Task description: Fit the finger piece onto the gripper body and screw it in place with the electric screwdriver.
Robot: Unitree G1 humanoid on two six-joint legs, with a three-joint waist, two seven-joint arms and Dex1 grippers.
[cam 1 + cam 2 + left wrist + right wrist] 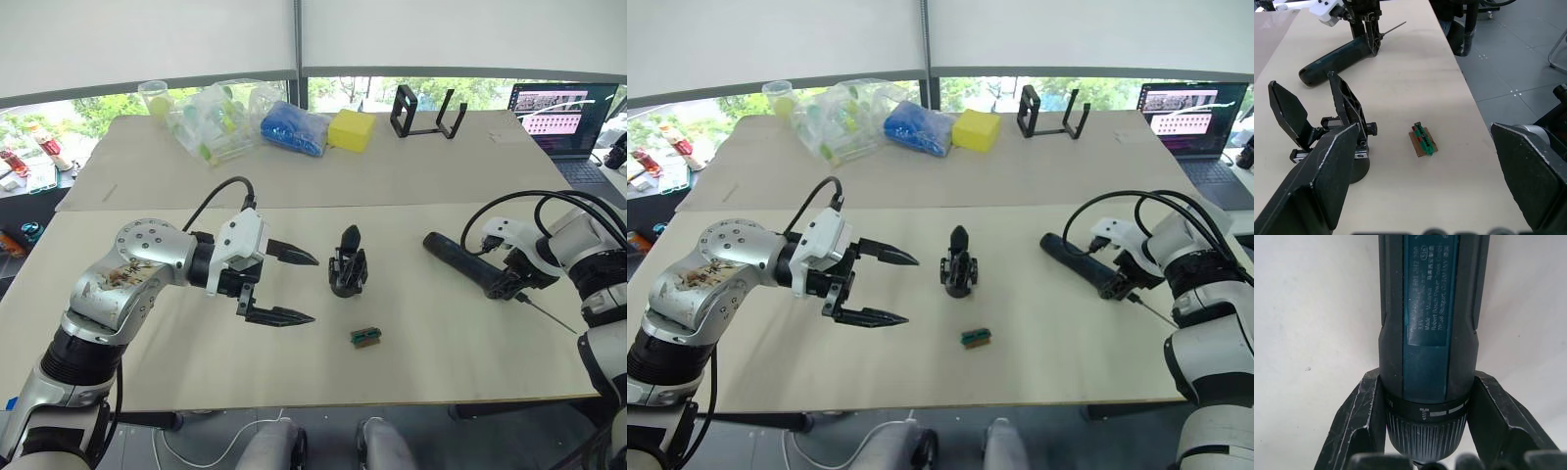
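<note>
The gripper body (348, 272) stands upright mid-table, a small black mechanism with two prongs pointing up. One prong is a solid black wedge, the finger piece (1286, 113); the other is a ribbed frame. Whether the wedge is fixed I cannot tell. My left gripper (312, 289) hovers open just left of the body, holding nothing. The electric screwdriver (458, 258) lies at the right with its rear end on the table and its thin bit (549, 318) pointing toward the table's front right. My right gripper (509, 279) is shut on the screwdriver's (1425, 308) front collar.
A small green-and-brown block (365, 336) lies just in front of the gripper body. Along the far table stand a clear plastic bag (220, 117), a blue bag (292, 127), a yellow block (351, 129), a black stand (426, 113) and a laptop (558, 117).
</note>
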